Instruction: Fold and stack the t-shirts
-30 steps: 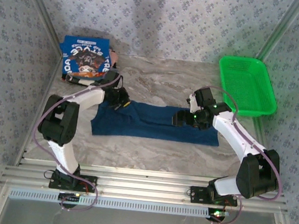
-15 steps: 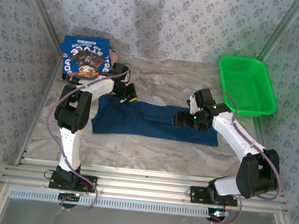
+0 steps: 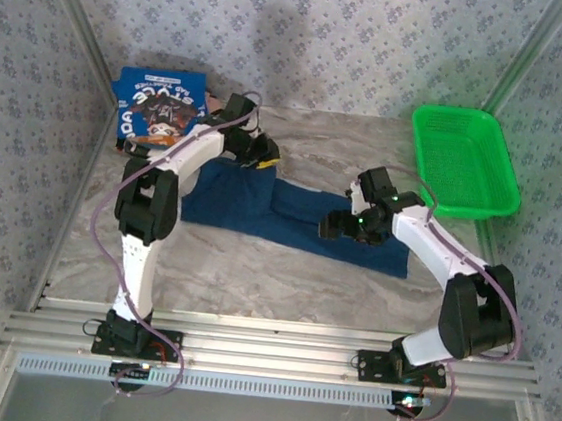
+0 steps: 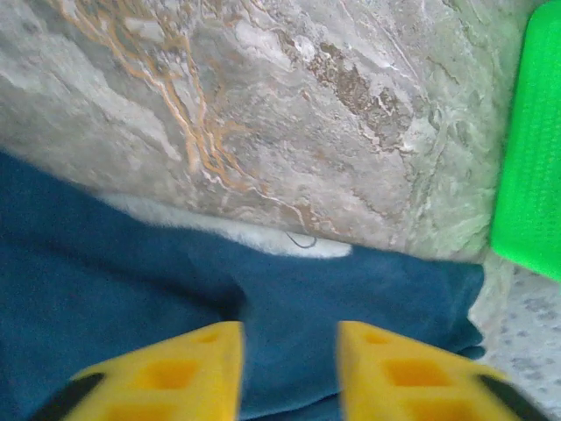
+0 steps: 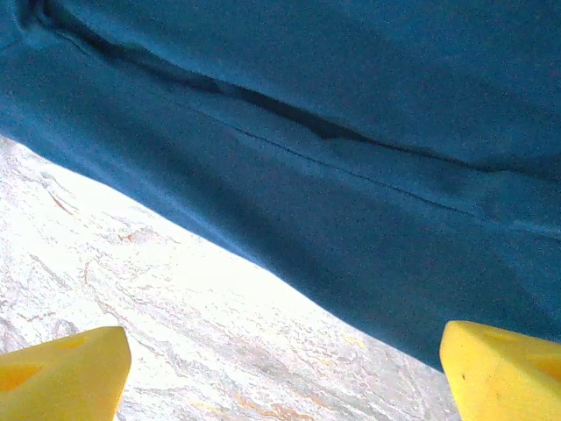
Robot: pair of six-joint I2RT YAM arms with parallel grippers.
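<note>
The dark navy t-shirt (image 3: 290, 217) lies folded into a long band across the middle of the table, slanting from back left to front right. My left gripper (image 3: 262, 153) hovers over its back left end. In the left wrist view the yellow fingers (image 4: 197, 364) stand apart, the left gripper (image 4: 289, 335) is open, and navy cloth (image 4: 105, 263) with a pale strip (image 4: 263, 241) at its edge lies below. My right gripper (image 3: 345, 225) is wide open (image 5: 282, 338) over the shirt's front edge (image 5: 351, 88) and bare table. The brighter blue printed t-shirt (image 3: 161, 107) sits folded at the back left corner.
A green mesh basket (image 3: 462, 159) stands at the back right, and its side shows in the left wrist view (image 4: 530, 149). Patterned walls close in the table on three sides. Bare marble lies in front of the shirt (image 3: 273, 285).
My left gripper moved toward the back and right, dragging the navy shirt's left end with it, then its jaws parted. The shirt now lies slanted. The right gripper barely shifted.
</note>
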